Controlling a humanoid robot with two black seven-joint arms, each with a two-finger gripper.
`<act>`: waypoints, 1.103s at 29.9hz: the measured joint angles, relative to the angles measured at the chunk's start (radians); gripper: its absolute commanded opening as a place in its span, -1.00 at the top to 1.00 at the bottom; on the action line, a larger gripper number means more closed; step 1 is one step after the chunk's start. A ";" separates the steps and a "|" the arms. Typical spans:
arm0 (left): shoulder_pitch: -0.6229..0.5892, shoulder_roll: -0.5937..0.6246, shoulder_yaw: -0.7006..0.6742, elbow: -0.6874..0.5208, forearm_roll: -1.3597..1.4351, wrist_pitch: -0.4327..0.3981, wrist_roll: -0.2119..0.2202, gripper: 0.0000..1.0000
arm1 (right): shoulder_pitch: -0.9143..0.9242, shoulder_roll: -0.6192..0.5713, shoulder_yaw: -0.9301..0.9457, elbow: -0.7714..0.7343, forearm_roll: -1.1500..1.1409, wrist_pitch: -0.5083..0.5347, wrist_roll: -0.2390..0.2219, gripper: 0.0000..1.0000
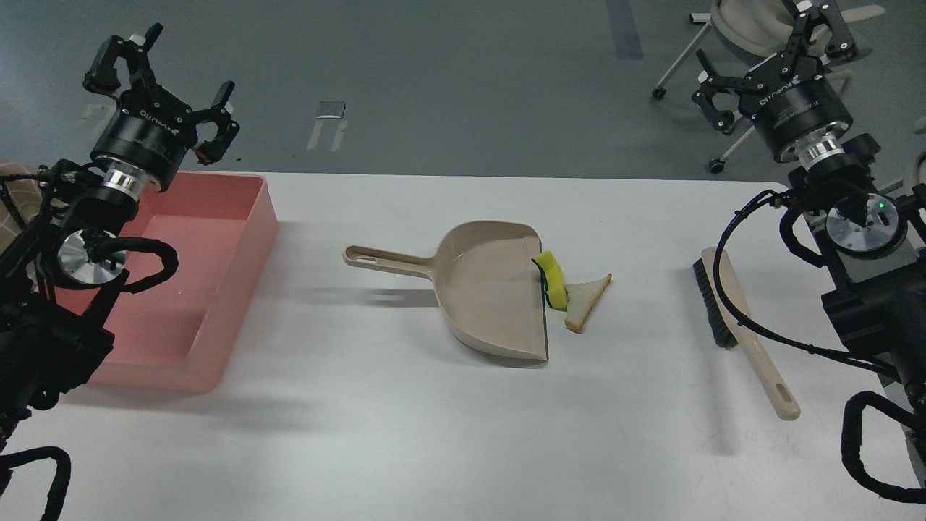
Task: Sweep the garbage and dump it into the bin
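Sponge (pixel 552 279) and bread slice (pixel 587 301) lie touching at dustpan (pixel 485 289) lip. Pink bin (pixel 217 289) left, brush (pixel 745 325) right. Left gripper (pixel 166 79) and right gripper (pixel 767 58) both spread, empty.

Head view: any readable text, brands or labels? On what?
"ROBOTIQ", on the body of the left pincer, seen upside down.
"ROBOTIQ", on the body of the right pincer, plus a smaller line beside it, too small to read.
Nothing readable on the dustpan, brush or pink bin.
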 measured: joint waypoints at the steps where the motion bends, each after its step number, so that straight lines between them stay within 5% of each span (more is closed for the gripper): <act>1: 0.005 -0.002 0.000 0.000 0.000 0.000 0.000 -0.95 | 0.000 -0.002 0.000 -0.001 0.000 0.000 0.000 -1.00; 33: -0.064 -0.021 0.009 0.150 0.003 -0.066 -0.014 -0.96 | 0.003 -0.052 0.000 -0.031 -0.004 -0.002 0.010 -1.00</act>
